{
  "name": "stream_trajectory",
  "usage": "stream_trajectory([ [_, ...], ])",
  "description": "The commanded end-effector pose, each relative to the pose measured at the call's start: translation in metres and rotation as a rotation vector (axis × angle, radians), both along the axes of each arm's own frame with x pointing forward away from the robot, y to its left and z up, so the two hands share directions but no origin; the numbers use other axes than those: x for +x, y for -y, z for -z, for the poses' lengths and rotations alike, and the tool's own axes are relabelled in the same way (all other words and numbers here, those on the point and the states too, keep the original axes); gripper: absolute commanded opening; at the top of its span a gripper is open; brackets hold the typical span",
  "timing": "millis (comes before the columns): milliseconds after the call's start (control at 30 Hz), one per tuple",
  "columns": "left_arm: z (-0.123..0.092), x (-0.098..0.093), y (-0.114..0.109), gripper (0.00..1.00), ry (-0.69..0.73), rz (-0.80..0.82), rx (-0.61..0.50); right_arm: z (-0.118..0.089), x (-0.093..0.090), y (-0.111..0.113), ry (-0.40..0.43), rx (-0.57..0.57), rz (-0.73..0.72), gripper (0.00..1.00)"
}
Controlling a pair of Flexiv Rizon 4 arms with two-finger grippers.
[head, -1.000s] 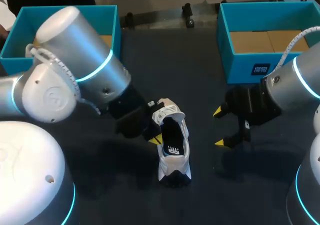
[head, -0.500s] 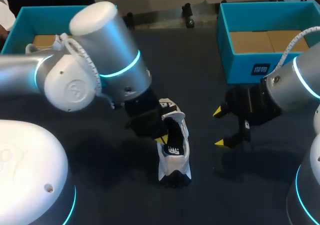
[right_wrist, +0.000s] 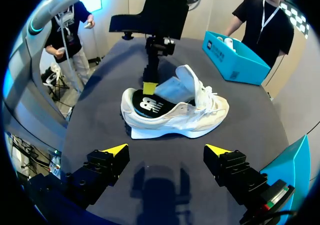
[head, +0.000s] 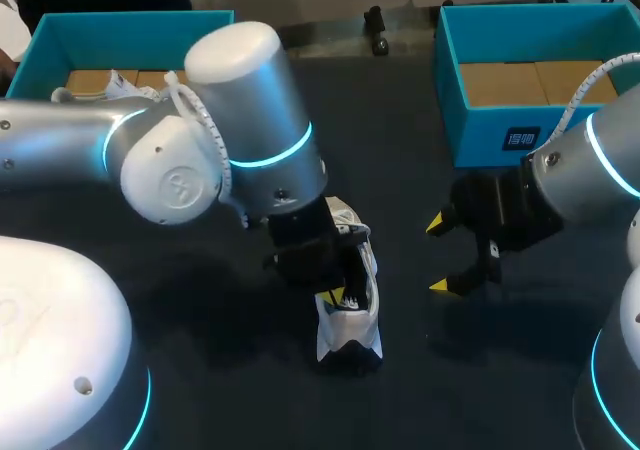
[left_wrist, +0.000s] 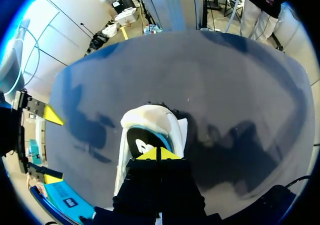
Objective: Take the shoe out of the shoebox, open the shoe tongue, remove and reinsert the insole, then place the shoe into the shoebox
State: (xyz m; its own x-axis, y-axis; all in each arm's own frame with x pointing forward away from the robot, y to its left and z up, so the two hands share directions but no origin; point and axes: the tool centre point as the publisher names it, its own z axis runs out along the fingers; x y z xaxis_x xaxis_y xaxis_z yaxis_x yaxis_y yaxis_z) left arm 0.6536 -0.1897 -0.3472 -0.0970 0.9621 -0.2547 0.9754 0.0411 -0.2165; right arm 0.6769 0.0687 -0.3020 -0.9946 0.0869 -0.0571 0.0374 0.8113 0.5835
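While the right claw hangs wide open and empty just beside it, the white shoe stands on its sole on the dark surface. It sits about midway between the left and right edges and a little toward the near edge. It is well out of the teal shoebox at the far right corner. The left claw is the busy one: it comes straight down into the shoe's mouth with its yellow tips pressed together.

From the right wrist view, that left claw sits at the heel end, right over the dark insole, and the tongue is already folded up and back. Whether a lip of insole is nipped between the tips, I can't tell; they look closed tip to tip.

On handling, my read is that the shoe is light and soft-walled, so it will tip or slide if the insole is dragged sideways. The insole looks thin and floppy. It is best pinched at its heel edge and peeled upward, with the open claw steadying the toe or midsole. The firm sole and heel counter look like the sound places to hold for lifting. The mesh upper would just crumple.
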Motion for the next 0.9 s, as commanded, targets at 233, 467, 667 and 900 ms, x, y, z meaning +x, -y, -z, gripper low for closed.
stream_trajectory([
  [233,0.026,-0.001,0.011,0.0,0.034,0.0,0.015,0.0,-0.002,0.0,0.003,0.001,0.001,1.0],
  [467,0.011,0.001,0.016,0.0,0.036,-0.005,-0.005,0.0,-0.002,0.0,0.003,0.001,0.001,1.0],
  [667,-0.003,0.006,0.013,0.0,0.004,0.005,0.019,0.0,-0.002,0.0,0.003,0.001,0.001,1.0],
  [900,0.006,-0.003,0.004,0.0,-0.007,0.039,0.083,0.0,-0.002,0.0,0.003,0.001,0.001,1.0],
])
